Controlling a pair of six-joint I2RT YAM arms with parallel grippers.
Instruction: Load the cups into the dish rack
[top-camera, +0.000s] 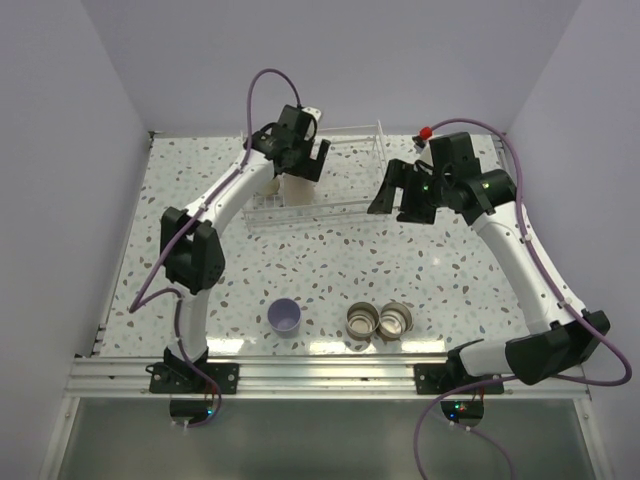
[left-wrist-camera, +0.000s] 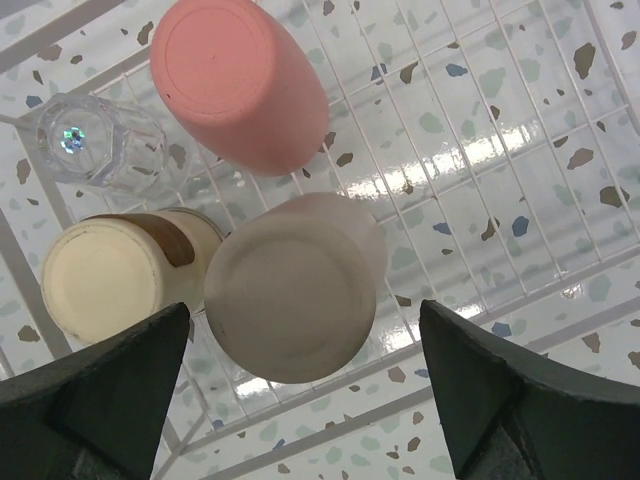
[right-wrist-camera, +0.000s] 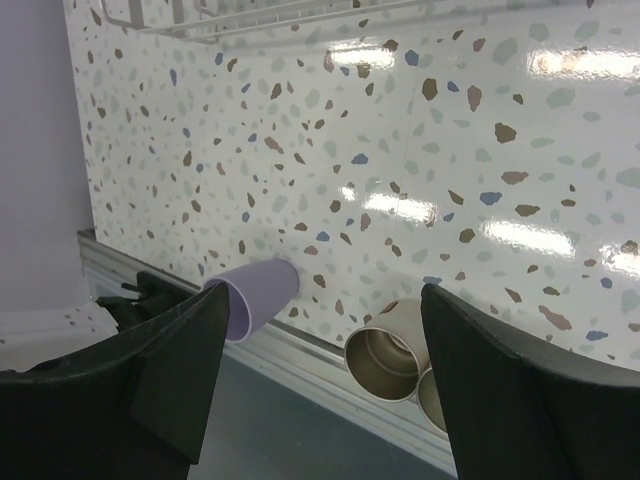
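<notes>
Top external view counts seven cups in all, if the wrist views are added. Four are inside the dish rack (top-camera: 345, 205) at the far side of the table (top-camera: 470, 280). In the left wrist view they stand close together with their bottoms up: one coral cup (left-wrist-camera: 240, 85), one clear cup (left-wrist-camera: 95, 142), one cream cup with a brown band (left-wrist-camera: 115, 278) and one beige cup (left-wrist-camera: 292, 295). The beige cup touches the cream cup, or nearly.

Three cups are on the table near the front edge, all with the opening up: one lavender cup (top-camera: 285, 316) and, to its right, two steel cups (top-camera: 363, 322) (top-camera: 396, 320) touching each other.

The left gripper (top-camera: 305, 160) hangs above the beige cup, its fingers wide apart and gripping nothing. This arm hides the left part of the rack from above. The right gripper (top-camera: 398, 198) hangs over bare table just beside the right end of the rack, also spread wide and empty. Its camera looks toward the three front cups, and one finger (right-wrist-camera: 500, 390) covers part of the second steel cup. One purple cable (top-camera: 255, 95) runs along each arm.
</notes>
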